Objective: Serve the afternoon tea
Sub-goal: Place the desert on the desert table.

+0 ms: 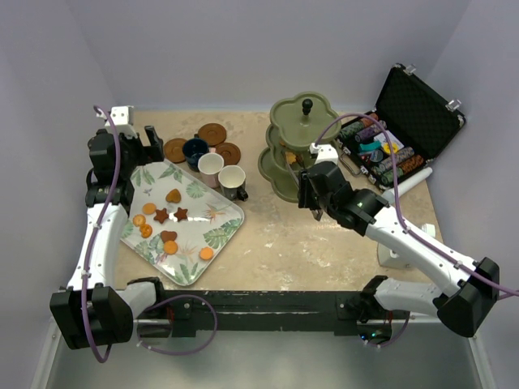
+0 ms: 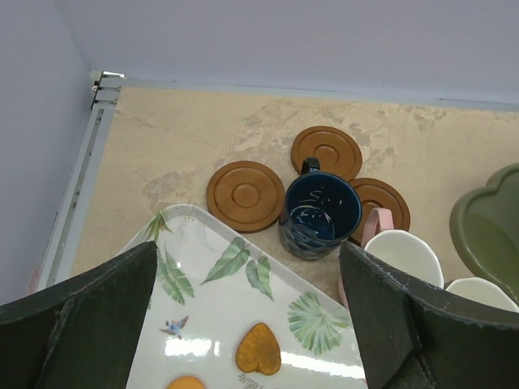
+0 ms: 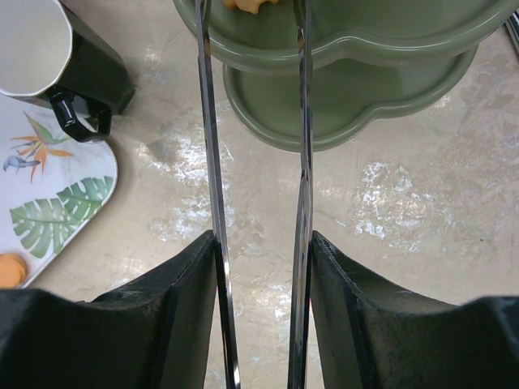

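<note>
My right gripper [image 3: 261, 267] holds a pair of metal tongs [image 3: 212, 162]. Their blades reach to the olive-green three-tier stand [image 3: 349, 97], where an orange biscuit [image 3: 243, 4] shows between the tips at the picture's edge. My left gripper [image 2: 247, 316] hangs open over the far corner of the leaf-patterned tray [image 2: 203, 267], above a heart-shaped biscuit [image 2: 259, 348]. Just beyond it stand the navy cup [image 2: 320, 215], the pinkish-white cup [image 2: 401, 255] and three brown saucers [image 2: 245, 195]. Several more biscuits [image 1: 173, 195] lie on the tray [image 1: 219, 235]. The cream cup [image 1: 232, 181] stands beside it.
An open black case of poker chips [image 1: 397, 134] lies right of the stand [image 1: 302, 146]. A white roll [image 1: 409, 185] rests in front of it. Grey walls close in the table on three sides.
</note>
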### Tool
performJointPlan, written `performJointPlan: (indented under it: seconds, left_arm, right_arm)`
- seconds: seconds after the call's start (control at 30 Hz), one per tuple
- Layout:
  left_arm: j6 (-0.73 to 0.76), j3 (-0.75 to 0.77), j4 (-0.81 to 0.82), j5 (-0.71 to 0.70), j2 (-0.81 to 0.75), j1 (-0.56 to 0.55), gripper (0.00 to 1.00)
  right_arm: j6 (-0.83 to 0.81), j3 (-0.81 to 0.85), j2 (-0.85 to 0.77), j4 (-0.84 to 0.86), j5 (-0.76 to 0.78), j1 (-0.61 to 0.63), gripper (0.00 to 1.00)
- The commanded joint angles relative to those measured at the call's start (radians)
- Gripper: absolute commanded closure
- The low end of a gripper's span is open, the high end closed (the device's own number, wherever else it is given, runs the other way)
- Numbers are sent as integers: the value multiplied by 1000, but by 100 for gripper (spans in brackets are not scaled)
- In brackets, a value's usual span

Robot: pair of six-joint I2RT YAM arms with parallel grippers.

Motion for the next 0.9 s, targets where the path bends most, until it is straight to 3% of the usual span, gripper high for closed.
performJointPlan:
  seconds: [0.0,0.5,0.87]
  left_arm:
    - [14,-5,21,-6,-21,-8,2]
    - [14,-5,18,-4,-16,-12,1]
    - [14,-5,19,-4,-15,-12,2]
  right_arm:
    - [17,47,-10,15,39,-3,50]
    - [-9,73,-71,38,65,-3,50]
    - [-84,54,-60,119,-56,0,53]
